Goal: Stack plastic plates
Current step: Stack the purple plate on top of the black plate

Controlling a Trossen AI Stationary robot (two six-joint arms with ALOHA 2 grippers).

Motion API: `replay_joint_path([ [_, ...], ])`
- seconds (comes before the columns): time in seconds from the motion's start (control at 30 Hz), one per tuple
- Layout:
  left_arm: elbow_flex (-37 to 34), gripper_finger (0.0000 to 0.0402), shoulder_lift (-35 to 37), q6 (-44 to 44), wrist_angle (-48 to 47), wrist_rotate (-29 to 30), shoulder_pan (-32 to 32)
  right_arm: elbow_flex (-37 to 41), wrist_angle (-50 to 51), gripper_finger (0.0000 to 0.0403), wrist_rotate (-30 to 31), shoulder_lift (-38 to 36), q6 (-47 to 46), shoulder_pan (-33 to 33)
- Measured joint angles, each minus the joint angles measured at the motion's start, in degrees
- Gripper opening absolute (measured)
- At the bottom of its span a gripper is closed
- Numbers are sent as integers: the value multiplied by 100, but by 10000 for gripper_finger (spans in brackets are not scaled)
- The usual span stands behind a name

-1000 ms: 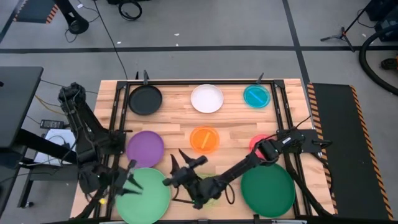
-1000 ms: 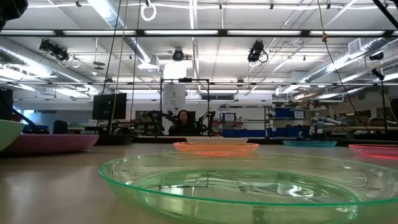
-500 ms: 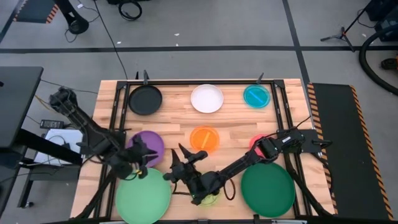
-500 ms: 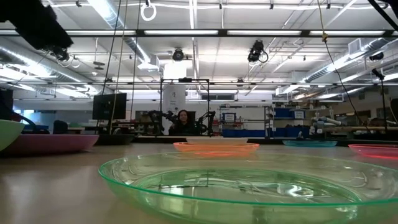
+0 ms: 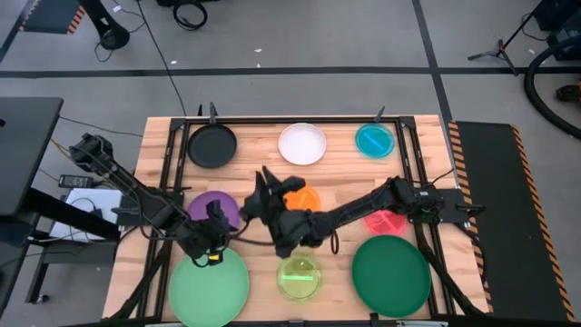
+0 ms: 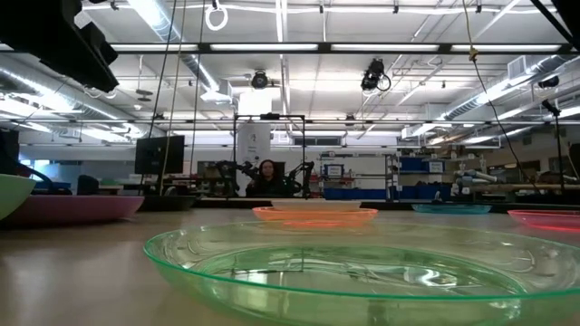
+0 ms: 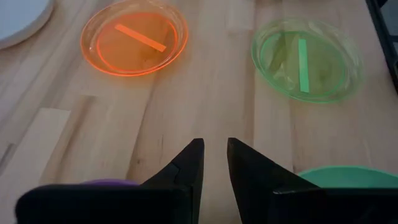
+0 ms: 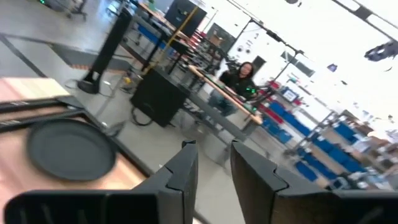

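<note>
Several plastic plates lie flat and apart on the wooden table. The lime plate is near the front middle. The light green plate and purple plate are to its left, and the dark green plate is to its right. My left gripper hovers between purple and light green, its fingers slightly apart with nothing between them. My right gripper is raised beside the orange plate, open and holding nothing.
The black plate, white plate and teal plate line the far edge. The pink plate lies partly under my right arm. A black frame borders the table. A person sits far off in the room.
My right gripper has risen from above the lime plate and gone toward the far edge, now beside the orange plate; the lime plate stays flat on the table. My left gripper has swung from the near left corner toward the table's right, between the purple and light green plates.
</note>
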State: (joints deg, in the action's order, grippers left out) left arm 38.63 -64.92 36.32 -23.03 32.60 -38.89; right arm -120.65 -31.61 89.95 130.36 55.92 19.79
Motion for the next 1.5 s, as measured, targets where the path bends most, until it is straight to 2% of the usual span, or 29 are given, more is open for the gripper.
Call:
replay_joint_path([
  [0.23, 0, 80, 47, -153, 27, -2, -36, -1, 298, 64, 1, -392, -26, -121],
  [0.33, 0, 80, 47, -154, 65, -24, -35, 6, 354, 43, 2, -404, -383, -83],
  [0.43, 2, 80, 47, -220, 252, -297, -31, 283, 634, 20, -51, -417, -831, 28],
  [0.57, 2, 80, 47, -431, 499, -629, -37, 986, 915, 7, -557, -395, -1140, 225],
  [0.67, 2, 80, 49, -440, 461, -683, -35, 1532, 1250, 8, -993, -395, -1879, 419],
  [0.73, 2, 80, 49, -373, 391, -693, -35, 1779, 1854, 8, -1359, -404, -2633, 525],
  [0.77, 2, 80, 44, -315, 372, -696, -35, 1864, 2444, 8, -1785, -469, -3281, 567],
  [0.8, 2, 80, 43, -231, 345, -697, -35, 1901, 3273, 8, -2503, -558, -4229, 606],
  [0.87, 2, 80, 43, -94, 325, -698, -35, 1904, 4706, 8, -4877, -780, -6237, 483],
  [0.9, 4, 80, 43, -69, 308, -698, -35, 1888, 5042, 8, -5966, -833, -6840, 377],
  [0.93, 4, 80, 43, -42, 302, -698, -35, 1876, 5325, 8, -6728, -850, -7259, 270],
  [0.97, 4, 80, 43, -8, 297, -697, -34, 1876, 5625, 8, -7068, -835, -7566, 193],
  [1.0, 4, 80, 43, 47, 293, -696, -27, 1885, 5862, 8, -7108, -795, -7754, 147],
  [1.07, 4, 80, 43, 98, 253, -693, 7, 1911, 6219, 9, -6670, -756, -7911, 103],
  [1.2, 7, 80, 41, 389, -13, -528, 117, 1885, 6165, 9, -5968, -788, -7926, 160],
  [1.5, 9, 80, -540, 1132, -1170, -348, 563, 1967, 5753, 9, -5502, -784, -8045, 172],
])
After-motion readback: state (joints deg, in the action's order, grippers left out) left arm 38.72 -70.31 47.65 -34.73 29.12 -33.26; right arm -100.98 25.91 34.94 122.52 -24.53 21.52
